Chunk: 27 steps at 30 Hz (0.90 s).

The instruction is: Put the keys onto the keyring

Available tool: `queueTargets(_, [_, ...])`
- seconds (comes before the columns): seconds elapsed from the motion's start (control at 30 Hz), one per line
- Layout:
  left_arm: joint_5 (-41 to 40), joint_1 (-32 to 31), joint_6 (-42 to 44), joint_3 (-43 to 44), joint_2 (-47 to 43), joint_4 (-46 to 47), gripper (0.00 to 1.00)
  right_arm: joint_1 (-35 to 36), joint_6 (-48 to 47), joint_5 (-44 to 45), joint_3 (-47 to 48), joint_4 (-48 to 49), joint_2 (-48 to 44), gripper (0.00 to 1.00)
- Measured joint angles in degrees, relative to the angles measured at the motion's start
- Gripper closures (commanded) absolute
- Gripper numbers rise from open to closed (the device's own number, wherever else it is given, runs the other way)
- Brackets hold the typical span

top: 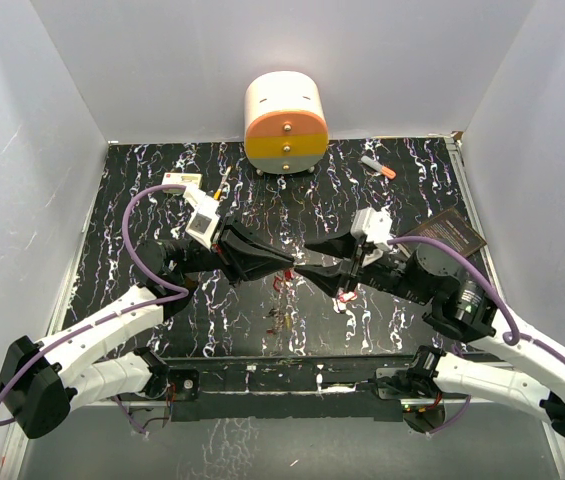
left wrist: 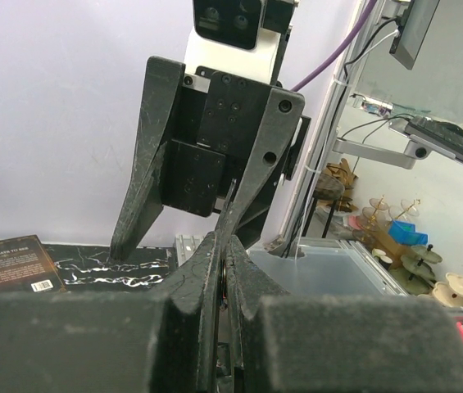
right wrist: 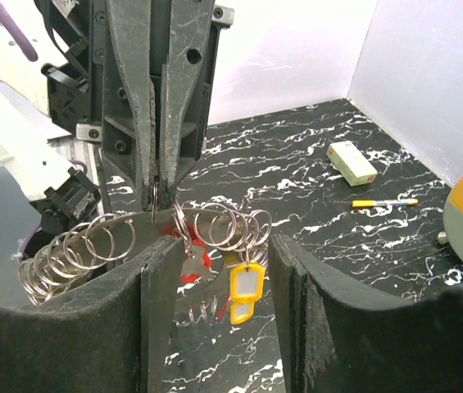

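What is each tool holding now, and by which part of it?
The left tool, shut, pinches the keyring by its upper rim. The right tool stands open around the hanging keys and seems to hold nothing.

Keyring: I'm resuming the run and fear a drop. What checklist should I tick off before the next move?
1. left gripper shut on keyring: ok.
2. right gripper open: ok.
3. yellow key hanging between the right fingers, not gripped: ok.
4. yellow key threaded onto keyring: ok.
5. marker and box lying well away on the table: ok.
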Motion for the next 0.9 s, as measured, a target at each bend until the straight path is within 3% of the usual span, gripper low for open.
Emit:
queueTargets(0.67, [0.2,0.0,0.0,0.0,0.0,-0.6,1.00,0.0,-1.0,-1.8,0.1,1.2,3.0,0.45])
queueTargets(0.8, [0.2,0.0,0.0,0.0,-0.1,-0.6,1.00,0.0,-1.0,-2.2,0.1,1.4,3.0,0.52])
queueTargets(0.9, [0.2,0.0,0.0,0.0,-0.1,-0.6,1.00,0.0,-1.1,-2.7,0.2,1.6,3.0,0.69])
